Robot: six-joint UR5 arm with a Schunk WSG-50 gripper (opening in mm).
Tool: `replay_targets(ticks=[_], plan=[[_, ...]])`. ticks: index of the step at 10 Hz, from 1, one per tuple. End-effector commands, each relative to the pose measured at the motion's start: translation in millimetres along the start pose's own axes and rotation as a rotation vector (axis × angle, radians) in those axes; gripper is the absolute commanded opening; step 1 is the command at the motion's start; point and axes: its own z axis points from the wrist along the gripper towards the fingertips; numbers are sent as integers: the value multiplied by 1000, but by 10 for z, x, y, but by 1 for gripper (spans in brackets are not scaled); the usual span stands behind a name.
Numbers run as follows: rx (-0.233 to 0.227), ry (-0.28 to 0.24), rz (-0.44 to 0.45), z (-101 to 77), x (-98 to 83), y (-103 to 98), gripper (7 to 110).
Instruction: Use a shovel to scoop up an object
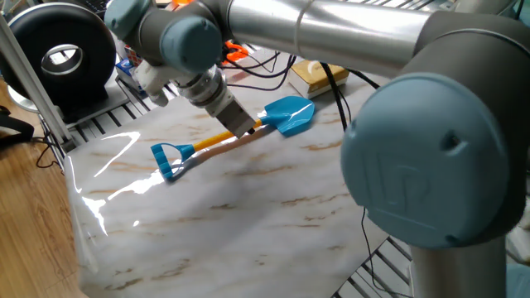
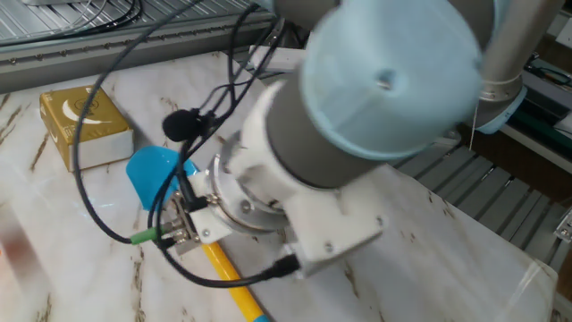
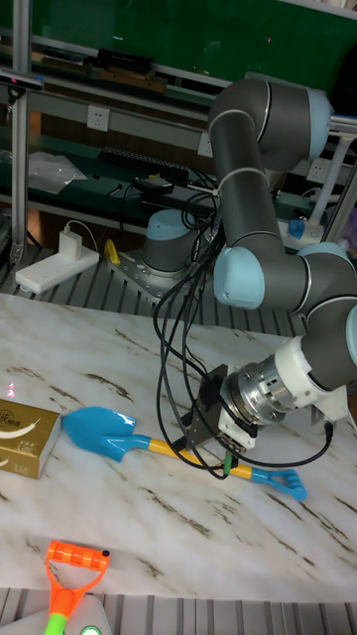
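Shovel [image 3: 129, 435] shaft near jaws [image 3: 201, 434], flat on counter [image 1: 248, 207]; block [image 3: 22, 426] beside blade, unscooped; scoop remained.

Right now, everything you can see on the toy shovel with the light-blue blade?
The small plastic toy shovel lies flat on the marble-patterned tabletop. It has a glossy light-blue scoop blade, an orange-yellow shaft and a blue D-shaped loop handle. The two-finger gripper is down at the shaft just behind the blade; whether it is clamped is hard to tell. The blade tip points toward the tan-yellow rectangular block and sits close to it, with no clear contact.
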Motion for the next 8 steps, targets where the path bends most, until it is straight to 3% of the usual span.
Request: replay_targets(ticks=[1,4,8], plan=[[65,-33,33,6,-151,-36,44],[52,-84,47,106,-328,-54,44],[62,-63,48,96,-244,-105,44]])
